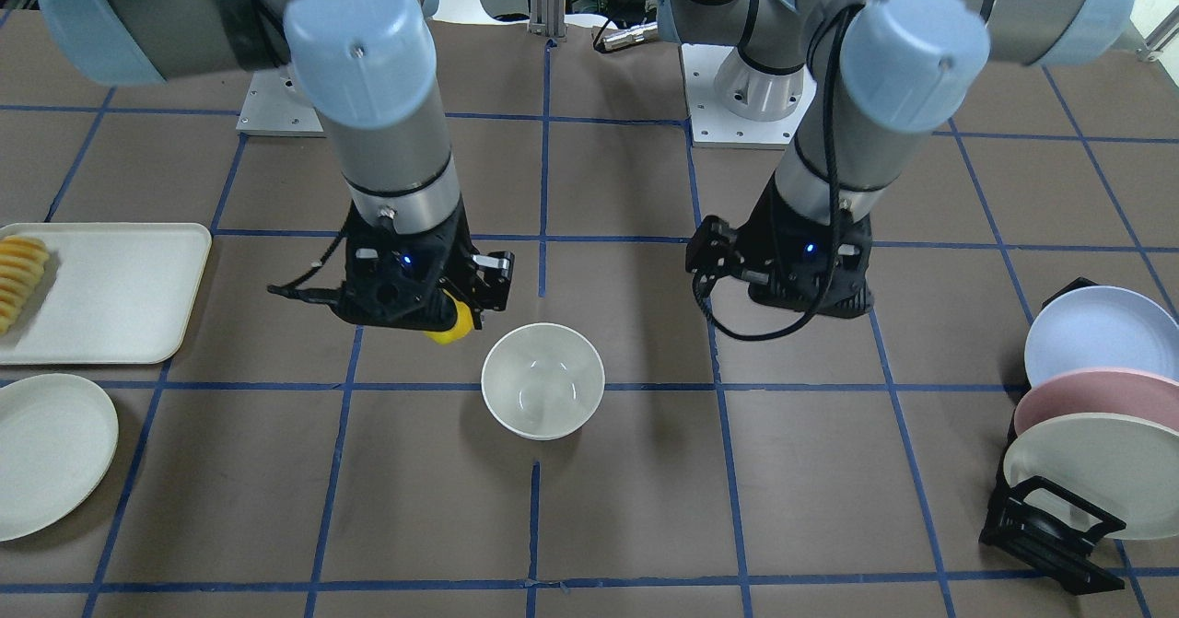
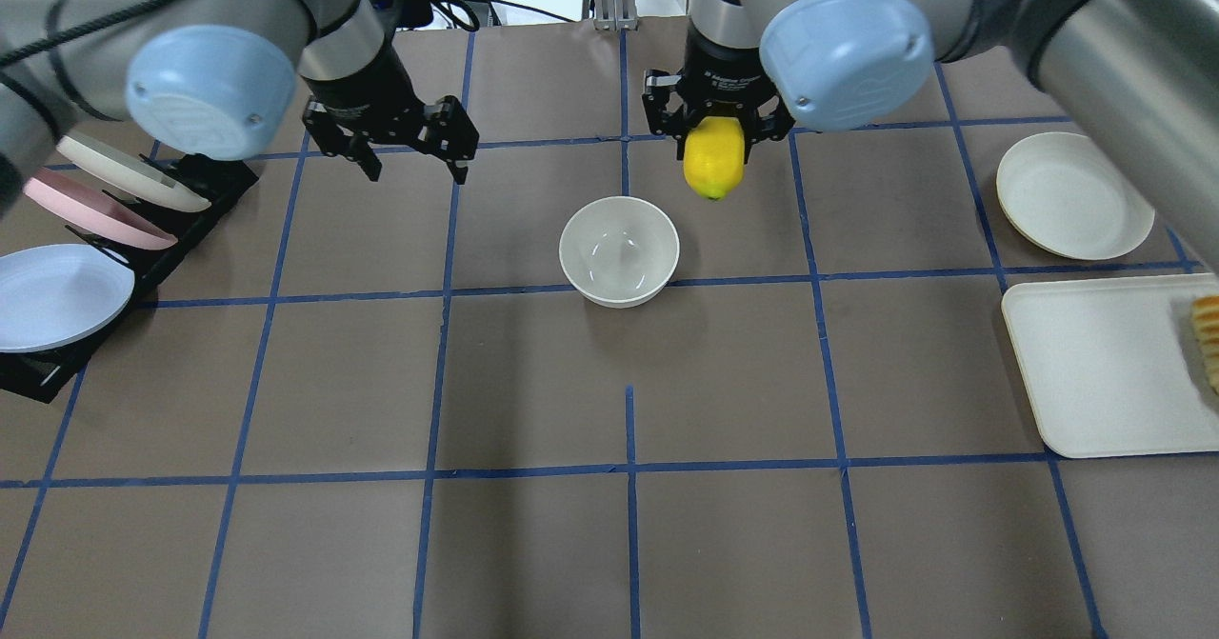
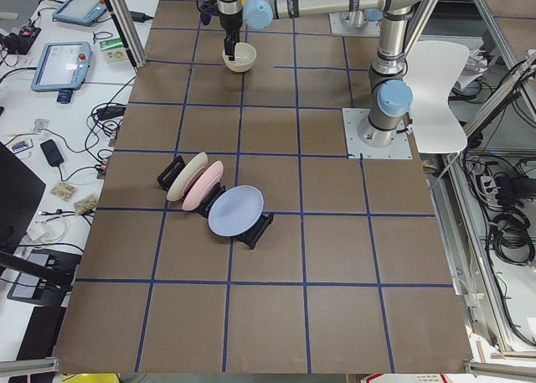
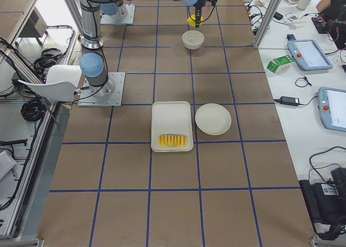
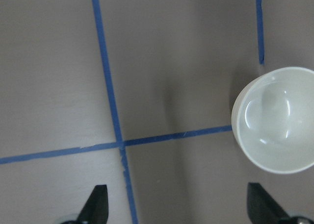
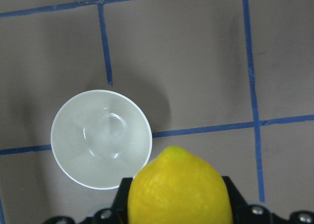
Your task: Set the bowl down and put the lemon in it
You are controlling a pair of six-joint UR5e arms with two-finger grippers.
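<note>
Counter [image 2: 533,382]: brown, with a blue tape grid. Right arm [image 2: 848,58] comes down at mid-counter, with the right jaws clamped on the lemon [image 2: 714,158]. Left arm [image 2: 333,39] hangs to the left of the bowl [image 2: 619,250], well apart from it. The left jaws are spread wide with nothing between them. Cream tray [image 2: 1095,372] lies at the right edge, with a ridged bread roll on its right end. Black rack [image 2: 214,184] at the left edge holds three plates [image 2: 95,215] on edge: off-white, pink and pale blue. Shallow cream plate [image 2: 1071,196] lies just beyond the tray, on the far side. Bowl stands upright and empty at mid-counter, across a blue line. Lemon is gripped by its upper half, with one pointed end hanging down. It is off the surface, just right of the bowl and not over its opening.
</note>
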